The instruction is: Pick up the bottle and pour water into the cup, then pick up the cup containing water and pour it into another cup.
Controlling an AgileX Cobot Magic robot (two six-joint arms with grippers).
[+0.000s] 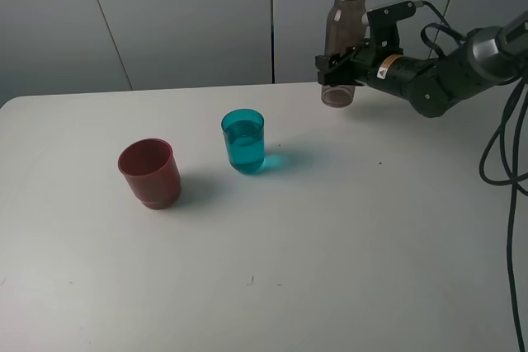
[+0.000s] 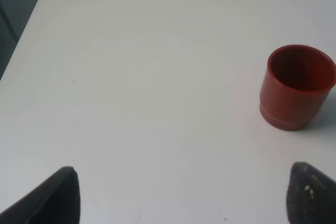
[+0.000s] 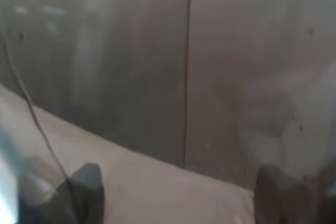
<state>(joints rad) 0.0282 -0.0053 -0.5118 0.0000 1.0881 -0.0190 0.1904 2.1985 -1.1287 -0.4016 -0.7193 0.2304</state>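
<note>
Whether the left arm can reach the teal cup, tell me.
Probably yes: the left gripper is open, the teal cup stands apart from the red cup, and the bottle is held clear.

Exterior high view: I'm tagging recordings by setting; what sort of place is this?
Probably a robotics lab bench: a plain white table, grey wall panels behind, and the right gripper on a black cabled arm holding a tall smoky-grey translucent plastic bottle.

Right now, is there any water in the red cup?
No, the left wrist view looks straight into the red cup and its inside is bare, with no liquid showing.
</note>
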